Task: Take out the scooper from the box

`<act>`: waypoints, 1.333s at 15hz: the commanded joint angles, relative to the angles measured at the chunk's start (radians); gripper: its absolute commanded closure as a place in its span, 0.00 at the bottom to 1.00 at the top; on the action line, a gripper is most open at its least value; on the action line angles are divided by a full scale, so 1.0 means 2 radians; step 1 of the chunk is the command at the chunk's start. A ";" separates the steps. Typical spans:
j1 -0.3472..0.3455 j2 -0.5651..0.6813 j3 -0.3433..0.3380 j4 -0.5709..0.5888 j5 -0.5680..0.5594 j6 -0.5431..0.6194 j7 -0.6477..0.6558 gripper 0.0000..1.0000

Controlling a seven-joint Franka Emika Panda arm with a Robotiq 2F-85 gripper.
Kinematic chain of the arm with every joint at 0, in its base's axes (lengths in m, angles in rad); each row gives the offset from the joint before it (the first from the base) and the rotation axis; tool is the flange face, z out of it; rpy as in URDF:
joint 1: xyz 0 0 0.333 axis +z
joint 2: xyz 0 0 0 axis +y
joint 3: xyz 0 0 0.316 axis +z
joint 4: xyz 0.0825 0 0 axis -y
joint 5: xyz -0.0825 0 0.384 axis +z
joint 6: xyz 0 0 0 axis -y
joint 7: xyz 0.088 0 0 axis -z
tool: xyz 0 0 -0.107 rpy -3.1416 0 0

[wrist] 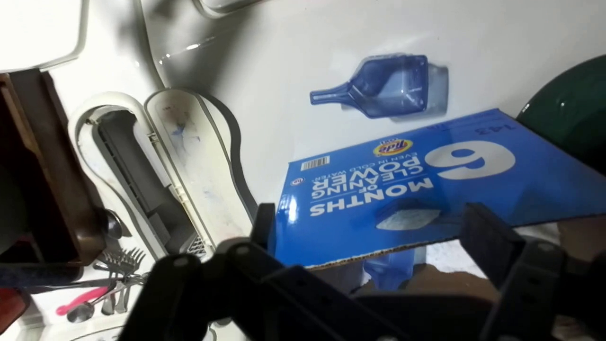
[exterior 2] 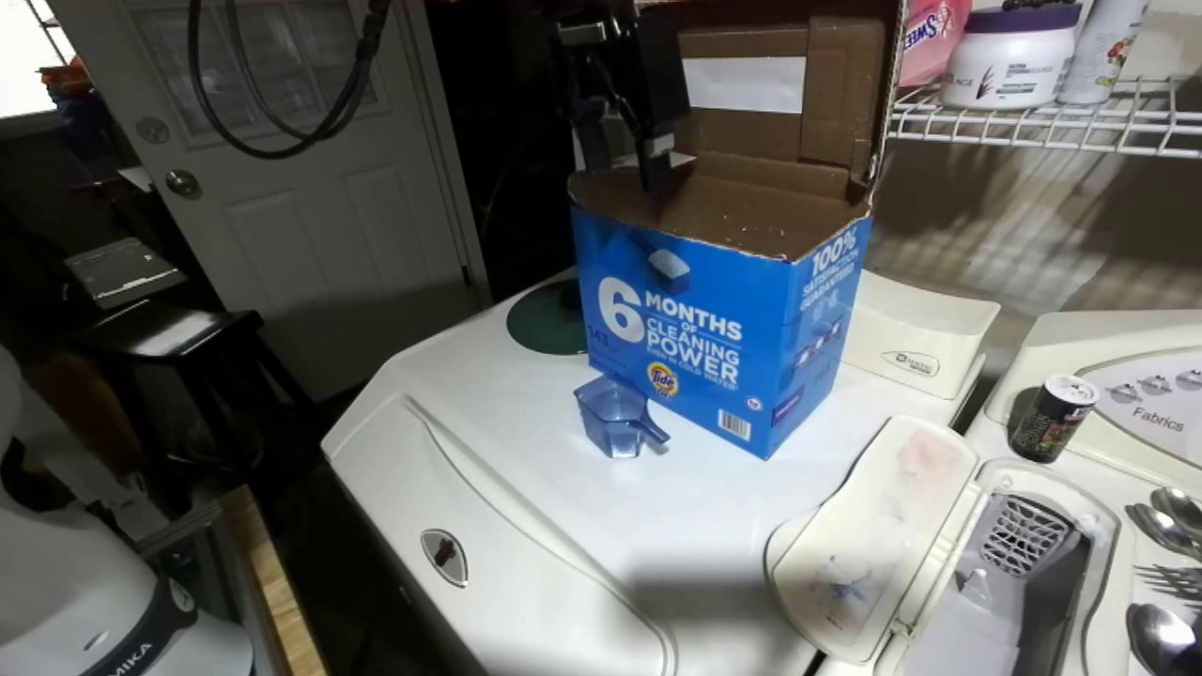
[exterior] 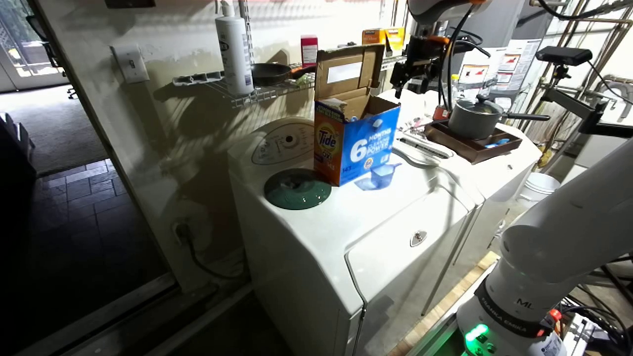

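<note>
The blue box with white lettering (exterior: 368, 143) stands upright on a white washer, its brown flap raised; it shows in an exterior view (exterior 2: 714, 357) and in the wrist view (wrist: 350, 237). A translucent blue scooper (wrist: 389, 270) lies inside it, partly hidden by the box wall and my gripper. A similar blue scoop (wrist: 393, 87) sits outside on the washer, beside the box, also in both exterior views (exterior: 382, 175) (exterior 2: 615, 418). My gripper (wrist: 374, 227) is open and empty, above the box's opening level near the rim, in both exterior views (exterior: 403, 81) (exterior 2: 624, 160).
A dark green round lid (exterior: 296, 190) lies on the washer beside the box. On the far side are an open cream container (exterior 2: 995, 563), a black can (exterior 2: 1052, 418), cutlery (wrist: 118, 265) and a brown tray (exterior: 472, 151) with a pot. A wire shelf (exterior: 277, 91) runs behind.
</note>
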 commanded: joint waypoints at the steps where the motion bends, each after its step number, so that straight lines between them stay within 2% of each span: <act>1: 0.001 0.024 -0.002 0.018 0.041 0.029 0.016 0.00; 9: 0.002 0.067 0.003 0.020 0.060 0.085 0.008 0.00; 20: 0.005 0.106 0.006 0.041 0.072 0.097 0.006 0.00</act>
